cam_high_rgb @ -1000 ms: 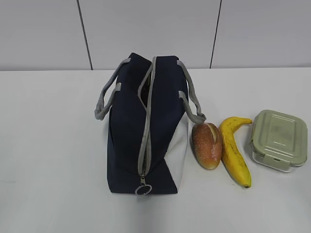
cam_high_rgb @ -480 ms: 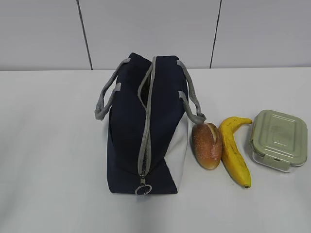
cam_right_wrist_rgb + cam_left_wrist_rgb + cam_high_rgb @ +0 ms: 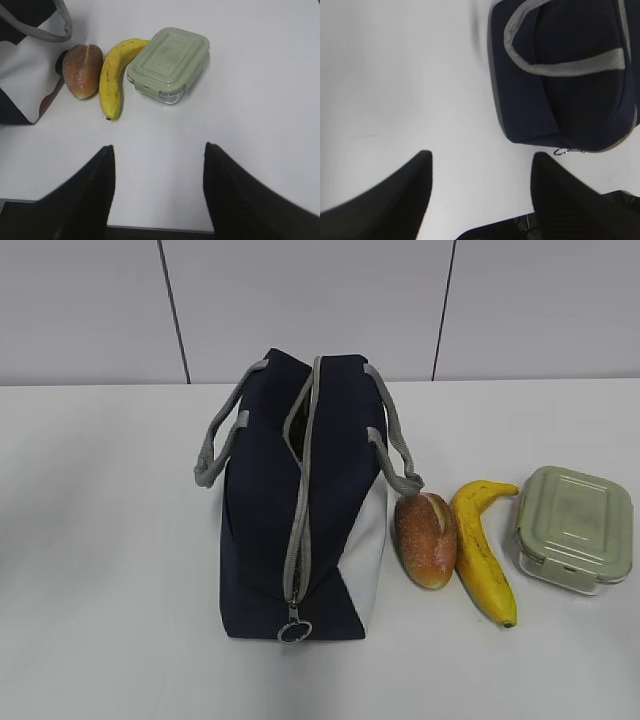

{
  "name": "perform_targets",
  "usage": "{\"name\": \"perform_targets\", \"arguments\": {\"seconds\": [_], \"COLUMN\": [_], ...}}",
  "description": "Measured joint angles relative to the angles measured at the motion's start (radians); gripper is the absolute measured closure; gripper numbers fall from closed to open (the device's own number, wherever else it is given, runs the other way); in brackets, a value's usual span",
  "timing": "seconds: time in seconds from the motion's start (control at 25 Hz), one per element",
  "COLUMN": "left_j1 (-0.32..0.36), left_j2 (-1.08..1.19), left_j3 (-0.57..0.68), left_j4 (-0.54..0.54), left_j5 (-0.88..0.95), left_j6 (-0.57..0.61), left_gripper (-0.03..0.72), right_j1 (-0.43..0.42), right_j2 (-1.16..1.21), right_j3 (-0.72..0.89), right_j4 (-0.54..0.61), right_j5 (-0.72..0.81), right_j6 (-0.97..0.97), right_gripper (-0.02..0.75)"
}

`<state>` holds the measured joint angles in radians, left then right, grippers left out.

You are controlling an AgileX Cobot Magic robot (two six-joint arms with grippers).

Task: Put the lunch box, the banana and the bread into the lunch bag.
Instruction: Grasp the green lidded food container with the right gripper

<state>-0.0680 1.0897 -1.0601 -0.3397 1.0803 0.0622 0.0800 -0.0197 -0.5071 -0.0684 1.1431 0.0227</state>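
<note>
The navy lunch bag [image 3: 300, 510] stands mid-table, its grey zipper open down to the ring pull [image 3: 295, 631] at the near end, its edges close together but for a small gap at the far end. The bread [image 3: 426, 538], the banana [image 3: 483, 550] and the lunch box [image 3: 574, 528] with its sage-green lid lie in a row to the bag's right. Neither gripper shows in the exterior view. My left gripper [image 3: 481, 156] is open and empty over bare table, near the bag [image 3: 565, 75]. My right gripper [image 3: 158, 148] is open and empty, short of the banana [image 3: 114, 75], bread [image 3: 83, 70] and lunch box [image 3: 170, 63].
The white table [image 3: 110, 540] stretches left of the bag and in front of the food. A grey panelled wall [image 3: 320, 310] stands behind the table. The table's near edge [image 3: 150, 229] shows under my right gripper.
</note>
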Motion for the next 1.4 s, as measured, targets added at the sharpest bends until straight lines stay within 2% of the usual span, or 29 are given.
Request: {"name": "perform_targets", "arguments": {"seconds": [0.36,0.64,1.0,1.4], "left_j1": [-0.148,-0.253,-0.342,-0.354], "left_j2": [0.35,0.556,0.666,0.759], "left_j3": [-0.315,-0.48,-0.602,-0.643], "left_j4": [-0.004,-0.006,-0.007,-0.007], "left_j5": [-0.013,-0.001,0.019,0.046], "left_j6": [0.001,0.001,-0.051,-0.099], "left_gripper": [0.254,0.253,0.222,0.221], "right_j1": [0.0,0.0,0.0,0.0], "right_j2": [0.0,0.0,0.0,0.0], "right_j3": [0.0,0.0,0.0,0.0], "right_j4": [0.0,0.0,0.0,0.0], "right_j5": [0.0,0.0,0.0,0.0], "right_j6": [0.0,0.0,0.0,0.0], "right_gripper": [0.321,0.321,0.321,0.321]}}
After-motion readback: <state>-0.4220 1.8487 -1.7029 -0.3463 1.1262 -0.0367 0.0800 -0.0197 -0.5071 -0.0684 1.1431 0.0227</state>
